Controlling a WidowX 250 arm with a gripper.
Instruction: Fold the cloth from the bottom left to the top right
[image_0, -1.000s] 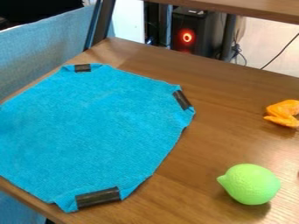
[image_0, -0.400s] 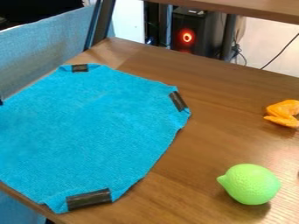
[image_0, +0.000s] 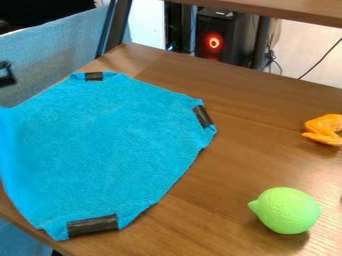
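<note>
Hanging far left was the end effector (image_0: 7, 75), open or closed I couldn't tell; desk (image_0: 230, 165) separated the cloth (image_0: 113, 145) from the green lemon (image_0: 286, 210).

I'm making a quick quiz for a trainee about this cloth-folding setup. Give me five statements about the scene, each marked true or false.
1. Three dark strips show near the edge of the blue cloth. True.
2. The green fruit lies on the cloth. False: the green fruit rests on the bare table, apart from the cloth.
3. The orange object is farther from the camera than the green fruit. True.
4. The cloth is already folded corner to corner. False: it is mostly spread out.
5. The ring light behind the table glows blue. False: the ring light glows red.
</note>
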